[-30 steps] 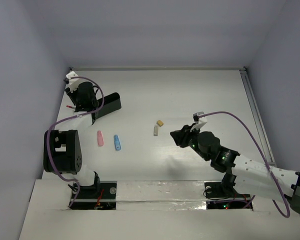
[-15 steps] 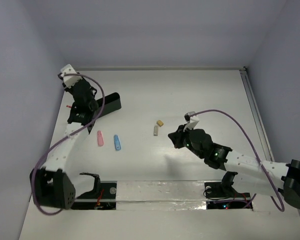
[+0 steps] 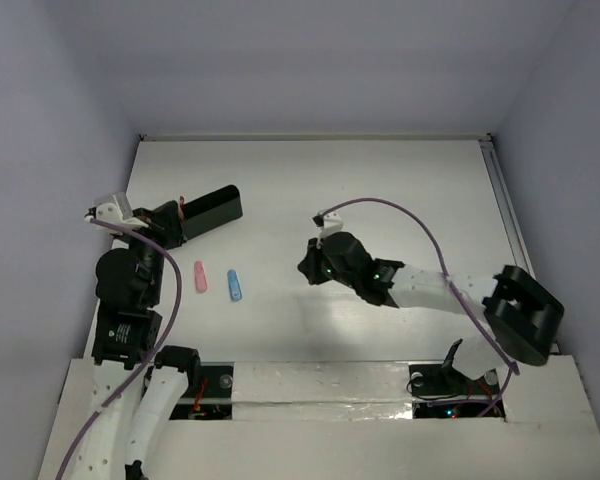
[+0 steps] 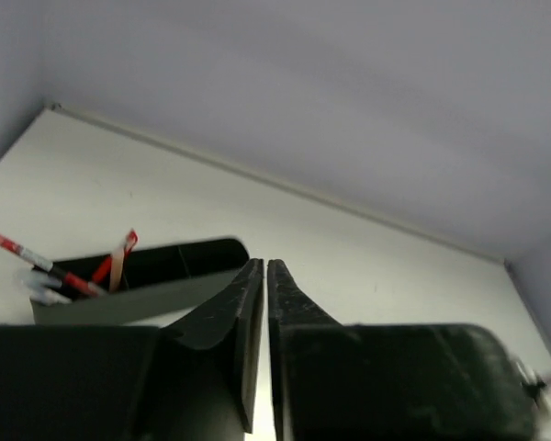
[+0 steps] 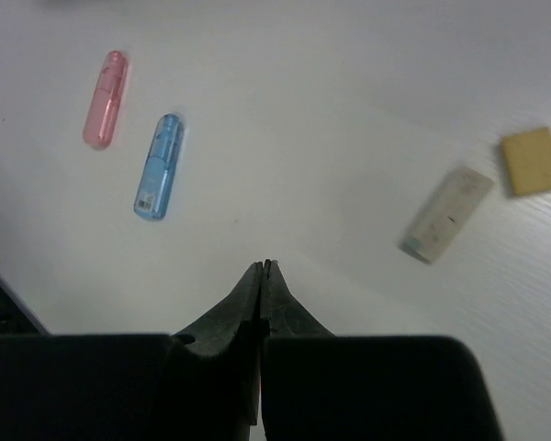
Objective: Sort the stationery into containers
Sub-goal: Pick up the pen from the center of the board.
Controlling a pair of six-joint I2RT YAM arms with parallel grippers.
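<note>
Right tool [image 5: 262,266]: fingers pressed together, nothing in them, hanging over bare tabletop [image 3: 400,190] well to the right of the black box [image 3: 212,210] in the top view. Left tool [image 4: 262,265]: fingers all but touching, only a hairline gap, also empty, held high above the table short of the box and pointed level toward the back wall. Done so far: pens [image 4: 46,266] are in the box. The left wrist view shows at least two red ones, plus something clear or white, sticking up out of its far-left end. I can't count them exactly. Left to do: four loose pieces on the tabletop. The pink capsule [image 5: 106,98] and blue capsule [image 5: 159,166] lie side by side, not touching, near the box on its arm-facing side. The white eraser [image 5: 445,213] and beige eraser [image 5: 531,161] lie close together but apart, farther right of the box than the capsules. The right arm hides them in the top view. Only one container is in sight, so I can't tell where the capsules and erasers belong. My read: pens finished, roughly half the job left, and the right tool is best placed to go for the erasers or capsules.
</note>
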